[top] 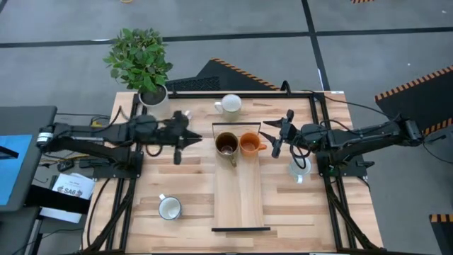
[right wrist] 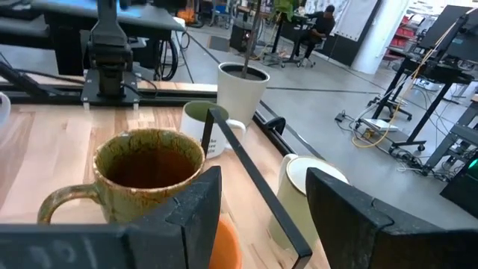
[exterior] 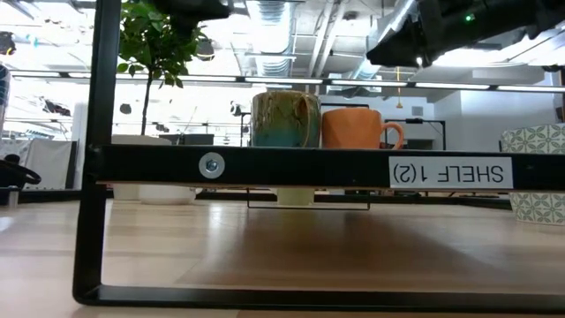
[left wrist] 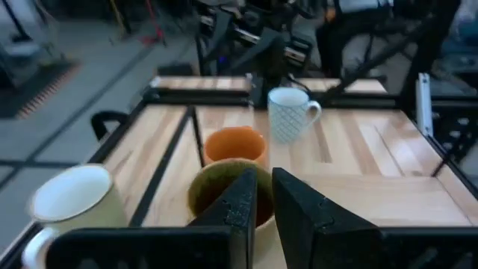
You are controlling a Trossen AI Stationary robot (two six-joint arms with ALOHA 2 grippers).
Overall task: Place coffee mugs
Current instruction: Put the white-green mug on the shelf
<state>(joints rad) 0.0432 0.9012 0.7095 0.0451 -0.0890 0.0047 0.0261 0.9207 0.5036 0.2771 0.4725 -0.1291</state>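
Note:
Two mugs stand upright on the wooden shelf board [top: 241, 202]: an olive-brown mug [top: 226, 144] and an orange mug [top: 249, 144] beside it. In the low view the olive-brown mug [exterior: 284, 119] and the orange mug [exterior: 357, 128] sit side by side on the shelf's top. My left gripper [top: 178, 142] hovers left of the olive-brown mug, fingers almost together [left wrist: 261, 198]. My right gripper [top: 278, 138] hangs open above and right of the orange mug [right wrist: 224, 239]. A white mug [top: 230, 105] stands near the far edge. Another white mug [top: 170, 207] stands near-left, and a patterned mug [top: 299, 168] under my right arm.
A potted plant in a white pot [top: 152, 94] stands at the far-left corner. A pale mug [right wrist: 205, 127] sits beside my left arm. The shelf's black frame bar [exterior: 300, 166] crosses the low view. Bare board lies nearer than the two mugs.

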